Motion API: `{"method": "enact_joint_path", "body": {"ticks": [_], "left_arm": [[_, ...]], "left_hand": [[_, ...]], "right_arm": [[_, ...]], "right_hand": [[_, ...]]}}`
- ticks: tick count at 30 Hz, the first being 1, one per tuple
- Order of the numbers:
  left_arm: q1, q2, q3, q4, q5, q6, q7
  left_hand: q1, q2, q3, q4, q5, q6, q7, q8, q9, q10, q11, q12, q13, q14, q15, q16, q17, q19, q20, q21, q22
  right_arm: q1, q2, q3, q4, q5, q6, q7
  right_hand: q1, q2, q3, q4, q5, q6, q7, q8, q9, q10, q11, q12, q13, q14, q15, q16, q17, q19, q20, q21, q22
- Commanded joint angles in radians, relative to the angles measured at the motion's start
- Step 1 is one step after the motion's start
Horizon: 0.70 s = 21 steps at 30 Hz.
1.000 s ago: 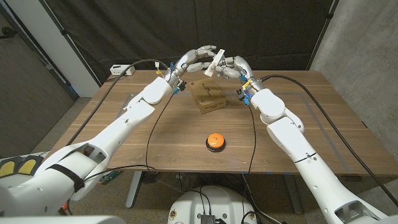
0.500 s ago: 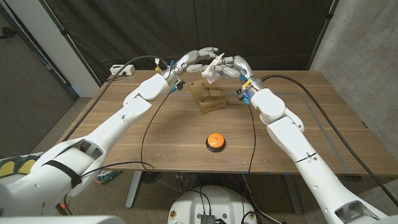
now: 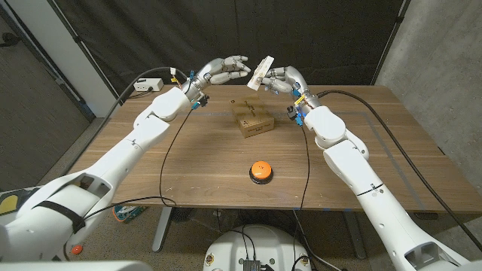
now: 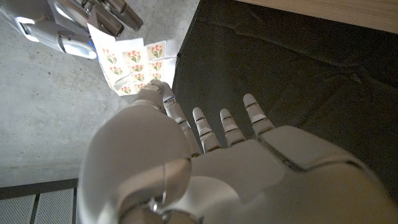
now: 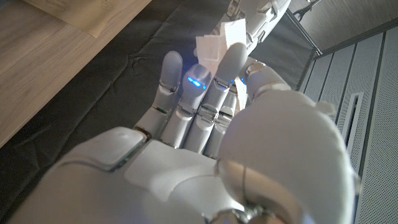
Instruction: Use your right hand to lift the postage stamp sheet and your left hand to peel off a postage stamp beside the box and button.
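Left hand (image 3: 224, 70) pulled away, fingers apart; right hand (image 3: 282, 78) pinches raised stamp sheet (image 3: 260, 71)

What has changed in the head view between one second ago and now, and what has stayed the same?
The left hand, which met the right hand at the white postage stamp sheet, has drawn away toward the robot's left, so a gap has opened. Whether it carries a peeled stamp cannot be told. The right hand keeps holding the sheet up. The brown cardboard box and round orange button have not moved.
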<state>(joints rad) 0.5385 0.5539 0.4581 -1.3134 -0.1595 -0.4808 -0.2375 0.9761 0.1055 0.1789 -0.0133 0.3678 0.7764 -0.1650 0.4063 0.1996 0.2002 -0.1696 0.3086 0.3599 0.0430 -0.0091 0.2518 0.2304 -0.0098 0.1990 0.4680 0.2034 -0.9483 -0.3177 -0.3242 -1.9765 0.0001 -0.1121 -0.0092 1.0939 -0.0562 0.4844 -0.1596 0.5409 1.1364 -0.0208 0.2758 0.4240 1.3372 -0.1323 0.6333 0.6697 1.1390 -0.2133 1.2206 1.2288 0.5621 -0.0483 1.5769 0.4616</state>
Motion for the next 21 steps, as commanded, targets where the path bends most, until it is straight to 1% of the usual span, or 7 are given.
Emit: {"method": "enact_joint_path", "body": {"ticks": [1, 3, 4, 5, 7, 15, 21], "left_arm": [[0.024, -0.018, -0.064, 0.031, -0.106, -0.026, -0.053], [0.018, -0.022, -0.063, 0.036, -0.101, -0.044, -0.065], [0.017, -0.027, -0.063, 0.037, -0.096, -0.05, -0.063], [0.013, -0.029, -0.061, 0.038, -0.09, -0.054, -0.065], [0.01, -0.036, -0.059, 0.038, -0.066, -0.061, -0.047], [-0.012, -0.064, -0.044, 0.058, -0.067, -0.073, -0.069], [-0.032, -0.076, -0.036, 0.073, -0.109, -0.078, -0.137]], "left_hand": [[-0.049, -0.051, -0.037, 0.017, -0.019, -0.002, 0.007, -0.012, -0.001, 0.014, -0.001, 0.001, 0.007, 0.006, -0.006, 0.003, 0.0, -0.018, -0.002, -0.011, 0.001], [-0.069, -0.11, -0.075, 0.014, -0.03, -0.016, -0.013, -0.024, -0.002, 0.014, -0.006, -0.003, 0.009, 0.002, -0.009, -0.002, -0.004, -0.02, -0.002, -0.015, 0.0], [-0.069, -0.12, -0.081, 0.012, -0.03, -0.018, -0.013, -0.026, -0.002, 0.004, -0.004, -0.008, 0.01, 0.0, -0.008, -0.003, -0.004, -0.022, 0.001, -0.016, 0.0], [-0.068, -0.139, -0.092, 0.008, -0.03, -0.025, -0.027, -0.031, -0.002, 0.003, -0.004, -0.01, 0.01, -0.001, -0.007, -0.005, -0.005, -0.024, 0.002, -0.018, 0.0], [-0.065, -0.156, -0.102, 0.003, -0.029, -0.041, -0.043, -0.04, -0.002, -0.005, -0.004, -0.015, 0.011, -0.006, -0.003, -0.007, -0.006, -0.028, 0.007, -0.021, 0.0], [-0.054, -0.15, -0.104, 0.001, -0.025, -0.026, -0.051, -0.039, -0.001, 0.001, -0.012, -0.014, 0.013, -0.009, 0.002, -0.008, -0.005, -0.036, 0.011, -0.025, 0.001], [-0.043, -0.139, -0.102, -0.001, -0.025, 0.003, -0.049, -0.032, 0.0, 0.006, -0.01, -0.015, 0.015, -0.009, 0.007, -0.007, -0.004, -0.035, 0.012, -0.026, 0.002]], "right_arm": [[0.03, 0.015, -0.028, 0.028, -0.026, -0.017, 0.001], [0.034, 0.018, -0.031, 0.032, -0.028, -0.022, 0.004], [0.036, 0.018, -0.032, 0.033, -0.027, -0.024, 0.009], [0.038, 0.018, -0.033, 0.035, -0.028, -0.023, 0.012], [0.039, 0.017, -0.035, 0.036, -0.03, -0.02, 0.017], [0.038, 0.017, -0.035, 0.033, -0.041, -0.028, 0.023], [0.036, 0.02, -0.032, 0.031, -0.041, -0.032, 0.027]], "right_hand": [[-0.001, 0.008, 0.009, -0.002, 0.005, 0.049, 0.041, 0.002, 0.007, -0.002, -0.001, 0.007, 0.002, 0.0, -0.005, 0.004, 0.002, 0.002, -0.112, 0.0, 0.004], [-0.001, 0.008, 0.009, -0.002, 0.005, 0.05, 0.04, 0.002, 0.007, -0.002, 0.0, 0.008, 0.002, 0.0, -0.005, 0.005, 0.002, 0.002, -0.112, 0.0, 0.004], [-0.001, 0.008, 0.009, -0.002, 0.005, 0.051, 0.039, 0.002, 0.007, -0.003, -0.001, 0.007, 0.003, 0.0, -0.005, 0.005, 0.002, 0.002, -0.112, 0.0, 0.004], [-0.001, 0.008, 0.009, -0.003, 0.005, 0.05, 0.04, 0.002, 0.007, -0.004, -0.001, 0.007, 0.004, 0.0, -0.005, 0.005, 0.002, 0.002, -0.112, 0.0, 0.004], [-0.001, 0.007, 0.01, -0.003, 0.005, 0.05, 0.039, 0.002, 0.008, -0.004, -0.001, 0.008, 0.005, -0.001, -0.005, 0.005, 0.002, 0.002, -0.112, 0.0, 0.004], [-0.001, 0.007, 0.012, -0.003, 0.006, 0.051, 0.04, 0.001, 0.011, -0.003, -0.001, 0.007, 0.003, -0.002, -0.005, 0.007, 0.002, 0.002, -0.111, 0.0, 0.005], [-0.003, 0.008, 0.013, -0.002, 0.007, 0.044, 0.042, -0.006, 0.008, -0.002, 0.0, 0.007, 0.002, -0.002, -0.005, 0.009, 0.002, 0.003, -0.111, 0.0, 0.005]]}}
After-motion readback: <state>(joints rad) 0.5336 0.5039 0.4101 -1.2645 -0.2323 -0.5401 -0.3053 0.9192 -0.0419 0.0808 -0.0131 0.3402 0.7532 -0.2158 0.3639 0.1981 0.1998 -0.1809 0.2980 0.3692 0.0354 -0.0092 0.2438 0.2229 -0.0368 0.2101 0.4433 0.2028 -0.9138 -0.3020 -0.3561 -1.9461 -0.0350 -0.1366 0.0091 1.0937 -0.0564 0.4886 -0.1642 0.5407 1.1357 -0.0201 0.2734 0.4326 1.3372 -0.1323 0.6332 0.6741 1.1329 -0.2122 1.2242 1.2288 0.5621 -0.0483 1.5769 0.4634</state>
